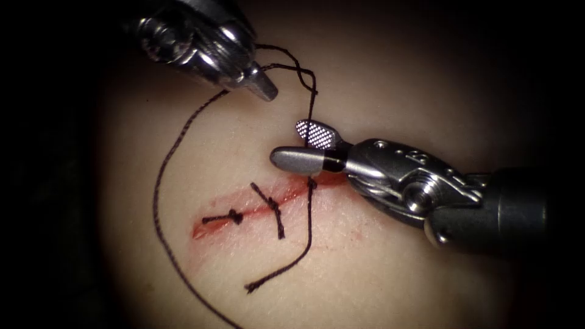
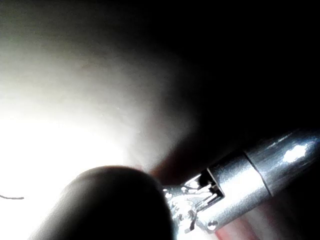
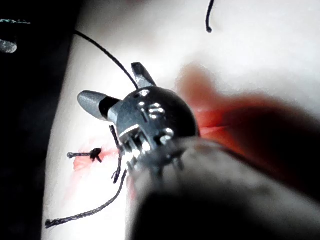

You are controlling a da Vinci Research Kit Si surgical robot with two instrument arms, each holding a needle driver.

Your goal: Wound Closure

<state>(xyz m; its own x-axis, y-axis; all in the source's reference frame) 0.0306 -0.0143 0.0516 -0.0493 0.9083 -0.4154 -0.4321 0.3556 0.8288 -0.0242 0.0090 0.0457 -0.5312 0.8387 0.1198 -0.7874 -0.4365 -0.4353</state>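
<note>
The tissue point(image 1: 390, 73) carries a red cut point(image 1: 250, 213) with two tied stitches point(image 1: 233, 216) across it. At the cut's right end a third stitch point(image 1: 312, 183) holds the dark thread point(image 1: 309, 219), whose short free end lies below the cut. That thread rises between the open jaws of my right tool point(image 1: 286, 143), crosses itself above them and reaches my left tool point(image 1: 263, 85), which is shut on it. A long strand point(image 1: 157, 195) curves down the left side. In the right wrist view my right tool point(image 3: 107, 81) gapes around the thread point(image 3: 105, 55).
Red fluid point(image 1: 204, 230) stains the tissue at the cut's left end. The right tool's shaft point(image 1: 518, 213) lies low over the cut's right side. A loose thread end point(image 3: 209, 20) rests on the tissue in the right wrist view.
</note>
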